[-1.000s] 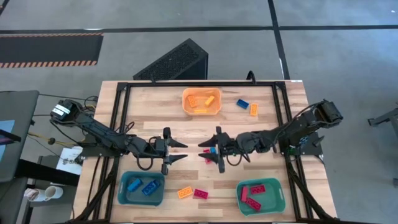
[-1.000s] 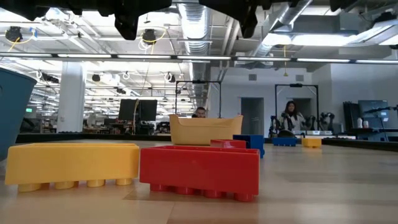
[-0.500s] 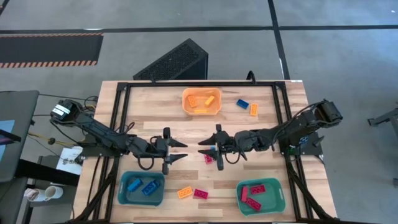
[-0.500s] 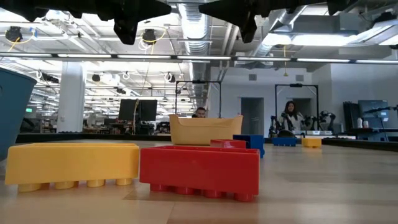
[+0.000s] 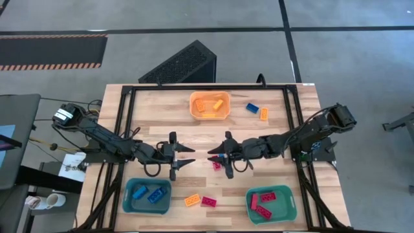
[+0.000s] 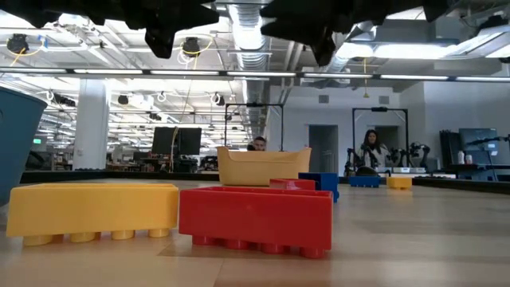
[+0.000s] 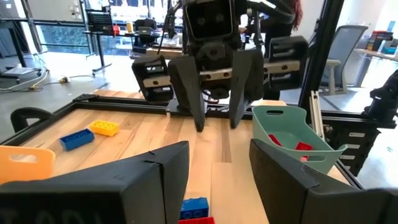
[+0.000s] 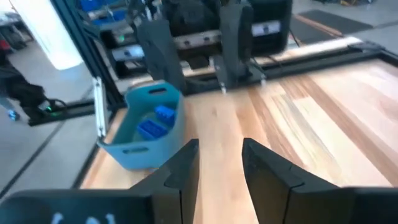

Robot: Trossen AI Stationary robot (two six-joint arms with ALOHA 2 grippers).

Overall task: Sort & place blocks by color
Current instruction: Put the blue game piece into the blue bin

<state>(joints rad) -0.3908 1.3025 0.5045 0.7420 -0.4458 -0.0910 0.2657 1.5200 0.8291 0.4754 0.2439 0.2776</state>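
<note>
A small blue block (image 5: 222, 155) and a red block (image 5: 217, 166) lie side by side on the wood at the table's middle. They also show at the edge of the left wrist view (image 7: 194, 207). My right gripper (image 5: 218, 164) is open and hovers over them, pointing toward the table's left. My left gripper (image 5: 187, 157) is open and empty, facing it from the left. More blocks lie flat on the table: blue (image 5: 252, 108) and orange (image 5: 264, 114) at the far right, orange (image 5: 192, 200) and red (image 5: 209, 201) near the front.
An orange bin (image 5: 210, 114) with orange blocks stands at the far middle. A teal bin (image 5: 133, 202) with blue blocks stands front left, and a teal bin (image 5: 284, 208) with red blocks front right. A black frame (image 5: 129, 103) borders the table. People stand far behind in the low view.
My right gripper has gone down a little over the blue and red blocks at the table's middle. The blocks have stayed where they were.
</note>
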